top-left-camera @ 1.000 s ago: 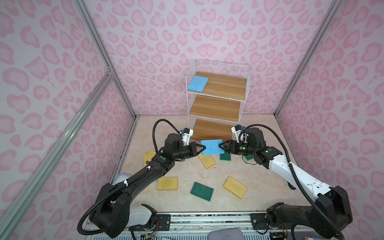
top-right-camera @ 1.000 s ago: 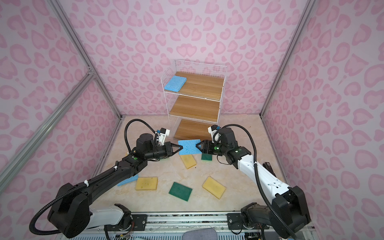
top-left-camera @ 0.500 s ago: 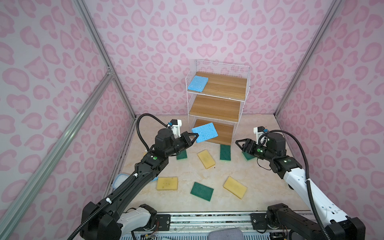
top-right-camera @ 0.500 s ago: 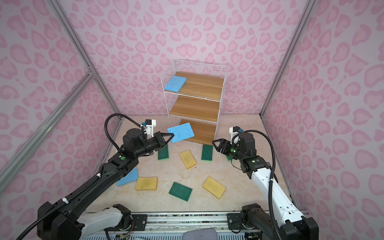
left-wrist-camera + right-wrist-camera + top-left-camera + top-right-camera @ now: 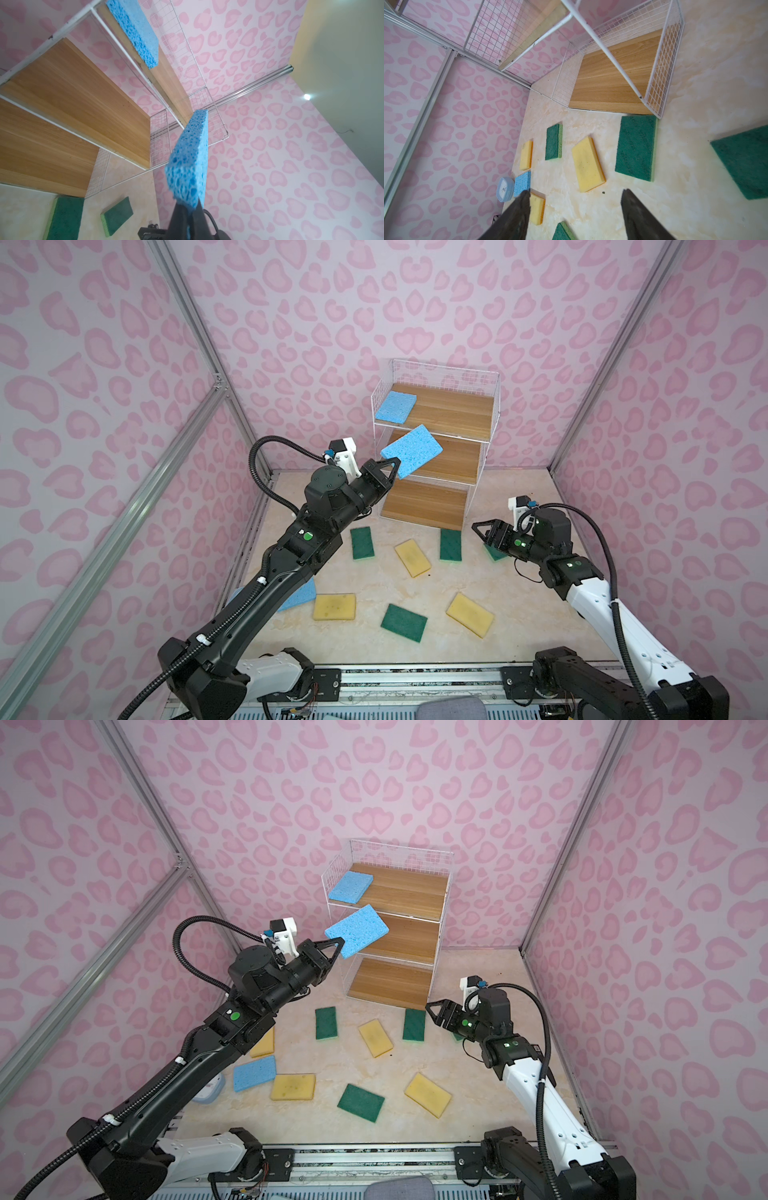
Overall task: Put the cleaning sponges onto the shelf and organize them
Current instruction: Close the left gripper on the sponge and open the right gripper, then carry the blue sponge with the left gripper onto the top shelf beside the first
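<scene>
Left tool (image 5: 395,464) clamped on a corner of a blue sponge (image 5: 413,450), which is tilted in the air in front of the shelf (image 5: 455,412) middle board. Shelf stands at 12 o'clock of the surface (image 5: 374,639). Second blue sponge (image 5: 395,406) lies flat on the top board, 9 o'clock side. Right tool (image 5: 477,526) has jaws apart and empty, at the 3 o'clock side. Third blue sponge (image 5: 254,1072), yellow sponges (image 5: 412,558) and green sponges (image 5: 404,622) lie scattered on the surface.

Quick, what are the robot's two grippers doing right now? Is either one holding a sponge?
Left gripper: closed, holding a blue sponge by one corner, up in the air.
Right gripper: open, holding nothing.
</scene>
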Controlling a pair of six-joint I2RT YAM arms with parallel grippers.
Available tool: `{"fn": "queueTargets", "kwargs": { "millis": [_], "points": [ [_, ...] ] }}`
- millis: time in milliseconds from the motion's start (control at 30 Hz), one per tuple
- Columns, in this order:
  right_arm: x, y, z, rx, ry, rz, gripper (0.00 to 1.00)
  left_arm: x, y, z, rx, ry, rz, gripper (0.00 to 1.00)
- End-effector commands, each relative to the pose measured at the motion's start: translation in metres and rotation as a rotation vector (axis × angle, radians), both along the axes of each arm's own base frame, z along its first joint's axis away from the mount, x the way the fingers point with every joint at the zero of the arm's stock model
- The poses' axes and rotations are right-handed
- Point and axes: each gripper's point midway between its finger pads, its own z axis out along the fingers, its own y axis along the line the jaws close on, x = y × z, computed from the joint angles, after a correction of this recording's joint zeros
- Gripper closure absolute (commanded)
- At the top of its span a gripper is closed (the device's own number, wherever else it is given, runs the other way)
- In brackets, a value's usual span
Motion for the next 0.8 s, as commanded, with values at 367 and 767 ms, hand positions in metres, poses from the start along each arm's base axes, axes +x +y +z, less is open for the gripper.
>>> {"fn": "queueTargets", "kwargs": {
  "millis": [367, 767],
  "points": [
    [0.013, 0.003, 0.012, 0.027, -0.044, 0.013, 0.30, 0.052, -0.033, 0.067, -0.232, -0.017, 0.196, 0.98],
    [0.015, 0.003, 0.005, 0.047, -0.031, 0.019, 0.30, 0.082, -0.058, 0.057, -0.330, 0.057, 0.400, 0.98]
  ]
}}
